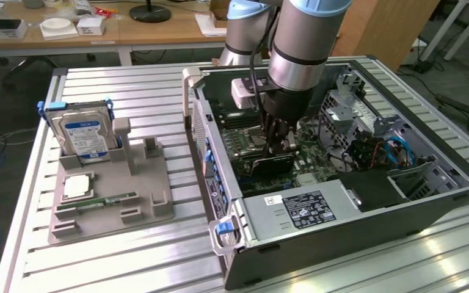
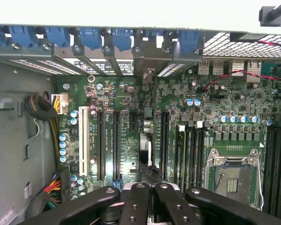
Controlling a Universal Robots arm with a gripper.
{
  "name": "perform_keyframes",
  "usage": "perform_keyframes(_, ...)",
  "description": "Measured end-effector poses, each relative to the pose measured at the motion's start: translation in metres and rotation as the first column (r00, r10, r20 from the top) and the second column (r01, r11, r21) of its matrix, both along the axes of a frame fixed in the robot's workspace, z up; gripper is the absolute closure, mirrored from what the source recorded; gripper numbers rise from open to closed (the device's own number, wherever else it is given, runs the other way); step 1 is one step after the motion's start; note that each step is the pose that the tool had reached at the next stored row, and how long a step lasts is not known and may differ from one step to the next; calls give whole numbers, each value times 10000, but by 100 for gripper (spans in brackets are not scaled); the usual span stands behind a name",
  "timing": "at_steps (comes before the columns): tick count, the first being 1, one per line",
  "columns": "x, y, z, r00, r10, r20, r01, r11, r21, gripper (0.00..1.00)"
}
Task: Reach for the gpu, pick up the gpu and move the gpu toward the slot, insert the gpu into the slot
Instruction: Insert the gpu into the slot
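the gpu [image 1: 272,163] is being held edge-down by the pincer [image 1: 277,141], whose fingers are being kept closed on the card's upper edge so that its connector edge is facing the motherboard [image 2: 131,122] inside the open computer case [image 1: 397,213] lying on the tabletop [image 1: 137,256]. in the wrist view the card [image 2: 145,150] is being seen edge-on just above the long slot [image 2: 148,136], so it is being judged as lined up there for seating, while the hard drive [image 1: 83,135] and the memory stick [image 1: 108,199] are being left in the grey holder [image 1: 112,217] beside the case.
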State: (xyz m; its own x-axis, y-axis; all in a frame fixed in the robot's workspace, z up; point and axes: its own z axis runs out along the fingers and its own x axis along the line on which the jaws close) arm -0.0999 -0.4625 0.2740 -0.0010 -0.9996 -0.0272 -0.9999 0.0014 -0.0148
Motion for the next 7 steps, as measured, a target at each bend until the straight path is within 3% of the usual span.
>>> perform_keyframes(7, 0, 0, 0, 10000, 0, 0, 0, 10000, 1, 90)
